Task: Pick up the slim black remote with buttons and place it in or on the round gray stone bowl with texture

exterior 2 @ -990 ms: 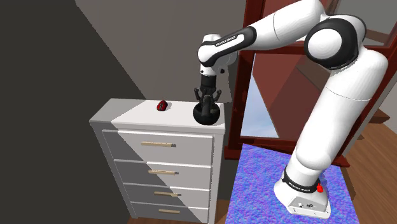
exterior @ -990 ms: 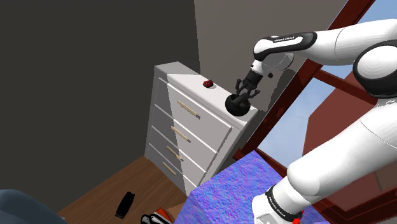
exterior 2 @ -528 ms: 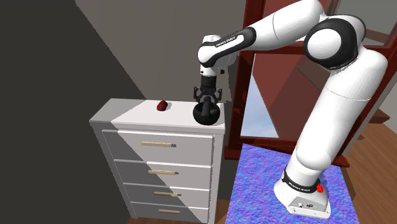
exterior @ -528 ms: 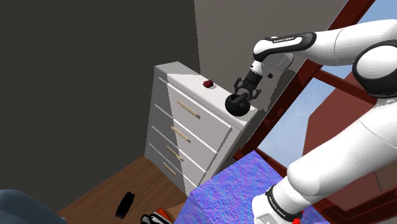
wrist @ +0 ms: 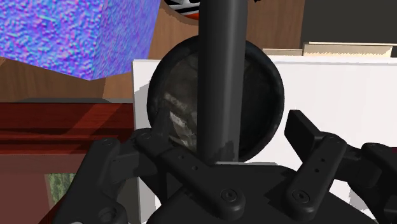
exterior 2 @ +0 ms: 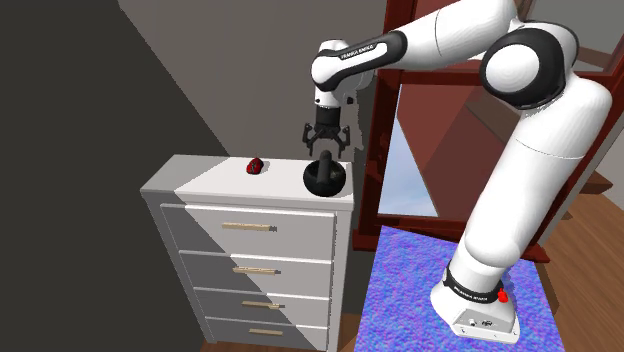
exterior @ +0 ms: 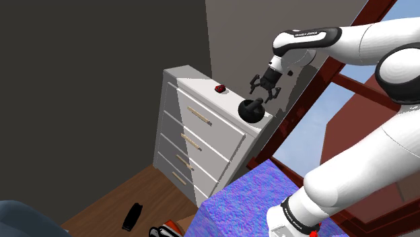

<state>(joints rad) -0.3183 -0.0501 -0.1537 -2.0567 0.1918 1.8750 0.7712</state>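
1. Shoulder view: the gripper (exterior: 264,91) hangs at 1 o'clock of the bowl (exterior: 252,112), its jaws spread wide and holding nothing.
2. The bowl is dark and round. It sits on the white dresser (exterior: 202,86), at the end of its top nearest the arm's stand.
3. The remote (exterior 2: 326,166) stands on end in the bowl. In the wrist view its upper end lies between the two fingers, and neither touches it.
4. Second exterior view: the gripper is at 12 o'clock of the bowl. A small red thing (exterior 2: 256,165) lies at 9 o'clock of the bowl, apart from it, on the same top.
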